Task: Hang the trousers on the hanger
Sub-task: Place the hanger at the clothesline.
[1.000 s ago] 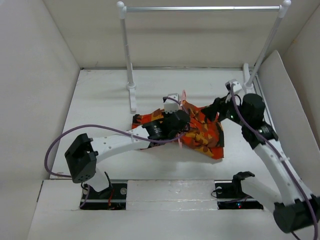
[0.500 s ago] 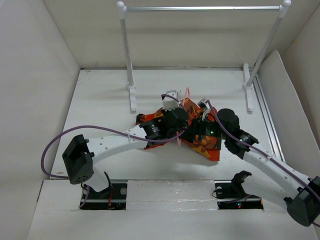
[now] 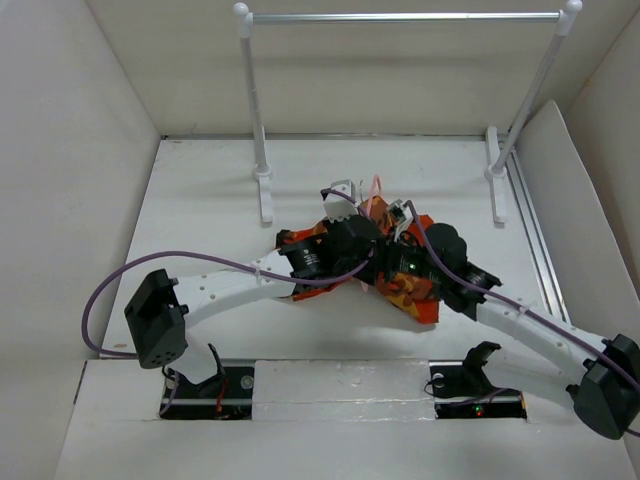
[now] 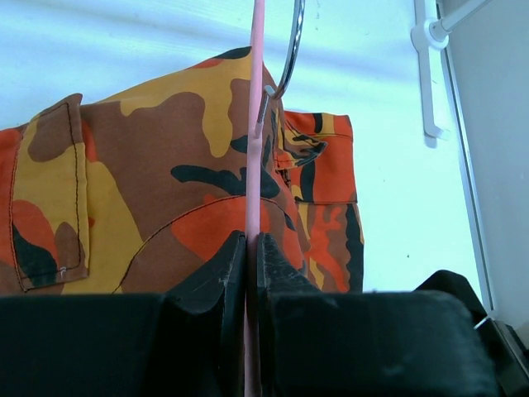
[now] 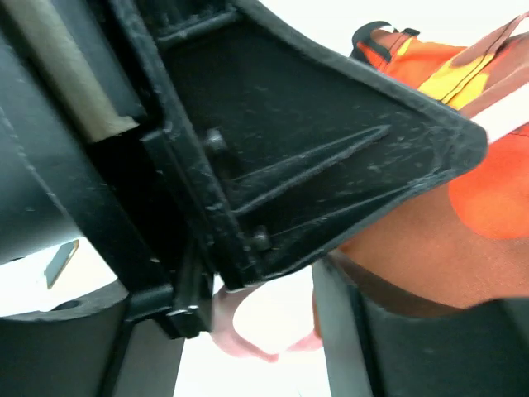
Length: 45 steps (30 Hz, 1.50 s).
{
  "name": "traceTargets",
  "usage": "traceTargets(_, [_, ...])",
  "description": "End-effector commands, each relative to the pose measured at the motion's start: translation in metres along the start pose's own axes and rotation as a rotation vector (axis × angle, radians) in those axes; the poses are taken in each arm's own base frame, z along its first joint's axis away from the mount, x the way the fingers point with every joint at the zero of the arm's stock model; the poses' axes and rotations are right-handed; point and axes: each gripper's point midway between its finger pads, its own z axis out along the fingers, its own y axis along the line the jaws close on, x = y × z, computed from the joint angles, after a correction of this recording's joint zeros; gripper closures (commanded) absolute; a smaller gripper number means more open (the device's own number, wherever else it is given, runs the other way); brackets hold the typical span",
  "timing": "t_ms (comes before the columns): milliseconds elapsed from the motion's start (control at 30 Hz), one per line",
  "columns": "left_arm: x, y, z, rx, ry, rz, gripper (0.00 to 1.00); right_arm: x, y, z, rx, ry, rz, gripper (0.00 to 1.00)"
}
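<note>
**Top external view.** The trousers point(image 3: 415, 290) are found bunched on the table point(image 3: 200, 200), at its middle and slightly right. Both arms are converged over them. The left gripper point(image 3: 365, 222) is placed over the middle of the heap. The right gripper point(image 3: 398, 238) is set just beside it on the right, directly above the cloth. Part of the hanger point(image 3: 375, 190) is seen rising at the far side of the left gripper.

**Left wrist view.** The left jaws are seen clamped tight on the pink bar of the hanger. The hanger is held on edge, with its long axis running straight away from the gripper and its hook at the far end. The trousers are heaped up behind it on both sides and are not yet threaded over it.

**Right wrist view.** The view is largely blocked by black hardware. The right jaws are seen standing apart, and no grip on the cloth is confirmed.

**Finding.** The right gripper is judged to be the nearer free one, with the cloth directly below it.
</note>
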Motion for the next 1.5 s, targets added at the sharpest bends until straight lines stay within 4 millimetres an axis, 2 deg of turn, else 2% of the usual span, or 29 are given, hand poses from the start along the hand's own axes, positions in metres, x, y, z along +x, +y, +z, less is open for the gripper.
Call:
traceTargets(0, [-0.04,-0.034,-0.02,0.124,-0.078,-0.158,1.0,-0.018,0.003,0.002,0.001,-0.105,-0.006,0.4])
traceTargets(33, [-0.041,-0.034,-0.021,0.127,-0.078,-0.165,1.0,-0.017,-0.003,0.003,0.016,-0.127,0.0,0.41])
traceTargets(133, [-0.04,-0.034,-0.026,0.144,-0.066,-0.174,1.0,-0.021,0.0,0.003,-0.006,-0.158,-0.016,0.45])
traceTargets(267, [-0.043,-0.032,-0.032,0.151,-0.067,-0.181,1.0,-0.024,0.002,0.003,-0.027,-0.183,-0.039,0.42])
traceTargets(300, [-0.045,-0.033,-0.034,0.161,-0.063,-0.184,1.0,-0.03,0.003,0.001,-0.039,-0.207,-0.047,0.42])
traceTargets(367, [-0.046,-0.034,-0.037,0.168,-0.06,-0.194,1.0,-0.028,0.003,-0.002,-0.057,-0.221,-0.032,0.47])
traceTargets(433, [-0.049,-0.035,-0.041,0.178,-0.061,-0.205,1.0,-0.035,0.009,-0.007,-0.092,-0.262,-0.026,0.51])
traceTargets(467, [-0.049,-0.035,-0.042,0.181,-0.06,-0.205,1.0,-0.036,0.009,-0.009,-0.1,-0.271,-0.025,0.63])
traceTargets(533, [-0.048,-0.034,-0.044,0.183,-0.055,-0.207,1.0,-0.033,0.01,-0.014,-0.109,-0.267,-0.011,0.79])
traceTargets(567, [-0.048,-0.033,-0.044,0.183,-0.055,-0.209,1.0,-0.032,0.01,-0.015,-0.105,-0.265,-0.013,0.92])
traceTargets(633, [-0.049,-0.032,-0.047,0.189,-0.055,-0.217,1.0,-0.031,0.007,-0.019,-0.086,-0.255,-0.018,1.0])
traceTargets(733, [-0.052,-0.035,-0.05,0.211,-0.055,-0.205,1.0,-0.034,0.008,-0.022,-0.076,-0.266,-0.023,1.0])
traceTargets(867, [-0.069,-0.052,-0.057,0.27,-0.084,-0.202,1.0,-0.048,0.015,-0.028,-0.09,-0.295,-0.034,1.0])
traceTargets(933, [-0.082,-0.062,-0.064,0.302,-0.099,-0.203,1.0,-0.059,0.026,-0.031,-0.112,-0.314,-0.05,1.0])
traceTargets(1000, [-0.093,-0.071,-0.07,0.338,-0.116,-0.185,1.0,-0.077,0.04,-0.037,-0.131,-0.35,-0.071,1.0])
traceTargets(1033, [-0.106,-0.08,-0.078,0.368,-0.134,-0.192,0.96,-0.081,0.041,-0.038,-0.122,-0.352,-0.074,1.0])
traceTargets(1067, [-0.115,-0.082,-0.08,0.378,-0.153,-0.183,0.87,-0.093,0.051,-0.041,-0.133,-0.375,-0.094,1.0])
traceTargets(1100, [-0.123,-0.085,-0.083,0.398,-0.162,-0.182,0.82,-0.1,0.052,-0.043,-0.13,-0.386,-0.099,1.0])
traceTargets(1133, [-0.136,-0.092,-0.093,0.431,-0.179,-0.194,0.78,-0.105,0.059,-0.045,-0.146,-0.393,-0.109,1.0])
traceTargets(1167, [-0.146,-0.092,-0.095,0.44,-0.194,-0.198,0.7,-0.111,0.061,-0.047,-0.15,-0.405,-0.117,1.0])
traceTargets(1200, [-0.151,-0.096,-0.1,0.46,-0.198,-0.189,0.66,-0.12,0.07,-0.05,-0.167,-0.423,-0.133,1.0])
traceTargets(1233, [-0.167,-0.096,-0.107,0.465,-0.232,-0.2,0.62,-0.125,0.074,-0.052,-0.171,-0.433,-0.136,1.0])
traceTargets(1267, [-0.175,-0.097,-0.112,0.473,-0.248,-0.199,0.57,-0.132,0.075,-0.055,-0.167,-0.451,-0.149,1.0])
traceTargets(1300, [-0.183,-0.097,-0.116,0.471,-0.271,-0.193,0.56,-0.143,0.085,-0.059,-0.176,-0.472,-0.175,1.0])
traceTargets(1367, [-0.201,-0.094,-0.129,0.474,-0.321,-0.18,0.54,-0.149,0.074,-0.057,-0.112,-0.445,-0.201,1.0])
traceTargets(1400, [-0.223,-0.081,-0.132,0.44,-0.379,-0.185,0.54,-0.161,0.076,-0.06,-0.085,-0.443,-0.226,1.0])
traceTargets(1467, [-0.224,-0.076,-0.13,0.433,-0.372,-0.184,0.55,-0.169,0.073,-0.063,-0.068,-0.46,-0.237,1.0])
